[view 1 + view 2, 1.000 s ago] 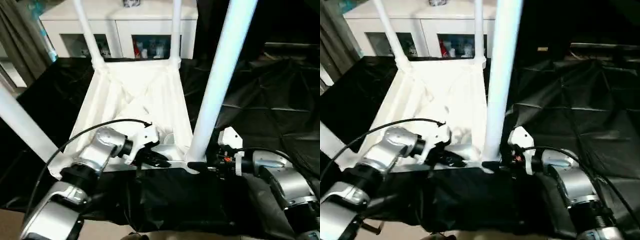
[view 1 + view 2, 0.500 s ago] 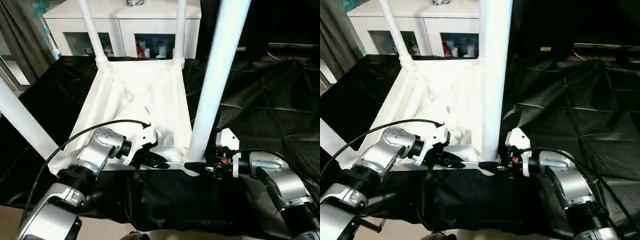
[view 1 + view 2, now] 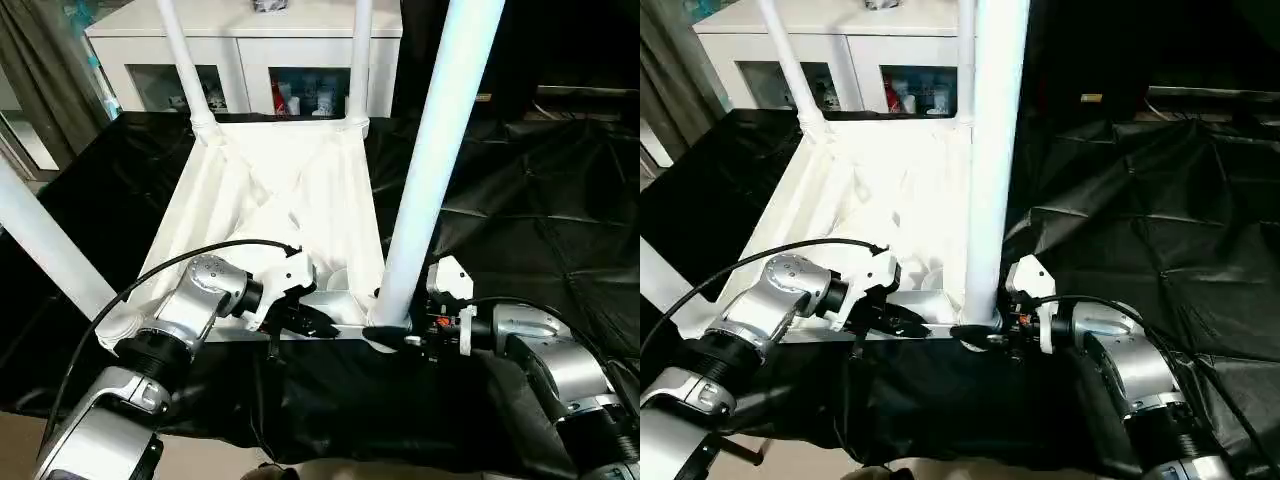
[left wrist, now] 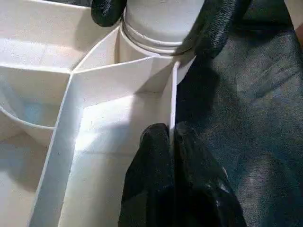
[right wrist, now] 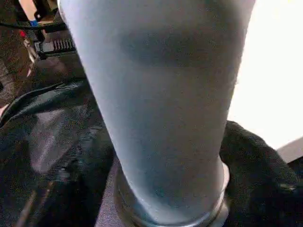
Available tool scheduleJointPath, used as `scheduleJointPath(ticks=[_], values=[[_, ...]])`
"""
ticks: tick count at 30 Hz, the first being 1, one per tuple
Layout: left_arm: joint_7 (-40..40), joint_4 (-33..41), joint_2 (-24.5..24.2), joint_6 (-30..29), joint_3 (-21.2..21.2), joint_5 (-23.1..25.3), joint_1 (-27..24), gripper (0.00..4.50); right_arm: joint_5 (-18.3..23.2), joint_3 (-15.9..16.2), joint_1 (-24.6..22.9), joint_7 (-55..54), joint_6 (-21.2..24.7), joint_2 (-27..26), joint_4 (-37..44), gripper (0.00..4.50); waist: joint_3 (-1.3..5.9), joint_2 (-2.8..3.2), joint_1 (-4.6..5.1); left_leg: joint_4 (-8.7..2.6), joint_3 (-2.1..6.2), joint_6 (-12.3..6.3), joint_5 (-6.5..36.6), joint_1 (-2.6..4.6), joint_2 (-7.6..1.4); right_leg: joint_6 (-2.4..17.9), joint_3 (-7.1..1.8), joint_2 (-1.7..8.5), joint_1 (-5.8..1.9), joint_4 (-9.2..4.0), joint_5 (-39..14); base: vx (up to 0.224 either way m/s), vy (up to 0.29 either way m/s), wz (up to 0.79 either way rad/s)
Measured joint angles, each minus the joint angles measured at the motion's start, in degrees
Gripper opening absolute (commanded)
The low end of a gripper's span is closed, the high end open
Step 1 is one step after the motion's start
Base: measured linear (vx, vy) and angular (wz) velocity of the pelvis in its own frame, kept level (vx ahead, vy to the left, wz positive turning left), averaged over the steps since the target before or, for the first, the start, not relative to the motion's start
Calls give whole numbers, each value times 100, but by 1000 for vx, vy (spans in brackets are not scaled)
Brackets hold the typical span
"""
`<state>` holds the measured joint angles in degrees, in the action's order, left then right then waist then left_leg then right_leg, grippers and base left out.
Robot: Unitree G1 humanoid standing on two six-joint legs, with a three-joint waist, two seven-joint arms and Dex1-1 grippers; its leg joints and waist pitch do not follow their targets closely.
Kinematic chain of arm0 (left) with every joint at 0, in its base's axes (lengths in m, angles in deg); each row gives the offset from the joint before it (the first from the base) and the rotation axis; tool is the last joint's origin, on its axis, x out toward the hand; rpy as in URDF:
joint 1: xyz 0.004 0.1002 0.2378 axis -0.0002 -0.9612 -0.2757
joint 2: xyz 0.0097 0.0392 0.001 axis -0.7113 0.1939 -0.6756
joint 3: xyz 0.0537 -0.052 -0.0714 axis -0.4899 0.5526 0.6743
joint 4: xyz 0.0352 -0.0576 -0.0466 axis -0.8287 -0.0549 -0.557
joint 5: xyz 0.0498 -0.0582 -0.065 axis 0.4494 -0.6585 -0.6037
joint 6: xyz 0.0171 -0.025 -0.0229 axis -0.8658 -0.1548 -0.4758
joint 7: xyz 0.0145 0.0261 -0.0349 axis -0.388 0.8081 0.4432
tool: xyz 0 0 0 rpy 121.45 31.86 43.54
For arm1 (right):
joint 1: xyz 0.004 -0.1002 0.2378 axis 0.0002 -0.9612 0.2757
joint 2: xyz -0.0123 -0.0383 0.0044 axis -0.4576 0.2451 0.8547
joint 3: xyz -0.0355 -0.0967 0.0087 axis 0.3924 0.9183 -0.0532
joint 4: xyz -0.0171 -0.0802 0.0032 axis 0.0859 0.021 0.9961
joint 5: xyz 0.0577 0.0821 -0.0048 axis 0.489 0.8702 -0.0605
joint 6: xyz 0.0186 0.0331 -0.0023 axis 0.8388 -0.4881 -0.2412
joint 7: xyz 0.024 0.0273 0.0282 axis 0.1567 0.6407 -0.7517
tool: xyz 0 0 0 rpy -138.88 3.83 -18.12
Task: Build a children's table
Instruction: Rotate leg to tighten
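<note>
The white tabletop (image 3: 290, 190) lies upside down on black cloth, its X ribs facing up. Two legs (image 3: 180, 55) (image 3: 360, 55) stand in the far corner sockets, and another leg (image 3: 45, 250) rises at the near left. My left gripper (image 3: 318, 322) is shut on the thin near rim (image 4: 173, 94), pinching it between its fingertips (image 4: 156, 142). The near right leg (image 3: 425, 170) stands in its socket, leaning slightly right. My right gripper (image 3: 390, 335) clasps this leg's flared base, with one black finger (image 5: 251, 165) on each side touching it.
A black cloth (image 3: 520, 200) covers the surface around and under the tabletop, wrinkled on the right. White cabinets with glass fronts (image 3: 250, 60) stand behind. A grey curtain (image 3: 40, 80) hangs at the far left. A black cable (image 3: 200, 250) loops over my left forearm.
The view has shifted a little. The near right leg changed its lean slightly, with my right gripper staying at its base. My left gripper kept its pinch on the rim.
</note>
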<state>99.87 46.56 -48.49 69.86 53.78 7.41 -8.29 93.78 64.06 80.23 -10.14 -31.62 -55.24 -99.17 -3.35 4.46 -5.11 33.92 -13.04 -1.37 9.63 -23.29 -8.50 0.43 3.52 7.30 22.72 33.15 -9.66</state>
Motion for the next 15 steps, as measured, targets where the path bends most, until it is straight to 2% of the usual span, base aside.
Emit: scheduleJointPath(ticks=[6,15], values=[[7,5,4,-1,-1,-2,-2,0,10,-18,0,-8,12,5,0,274,0,0,-5,1,0,0,0,0,0,0,0,0,0,0,0,0,0,0],[3,11,66,0,-4,-3,-39,0,117,-105,-200,-113,179,-23,181,264,4,-4,-19,5,0,0,0,3,0,0,1,1,-6,1,0,0,0,0]])
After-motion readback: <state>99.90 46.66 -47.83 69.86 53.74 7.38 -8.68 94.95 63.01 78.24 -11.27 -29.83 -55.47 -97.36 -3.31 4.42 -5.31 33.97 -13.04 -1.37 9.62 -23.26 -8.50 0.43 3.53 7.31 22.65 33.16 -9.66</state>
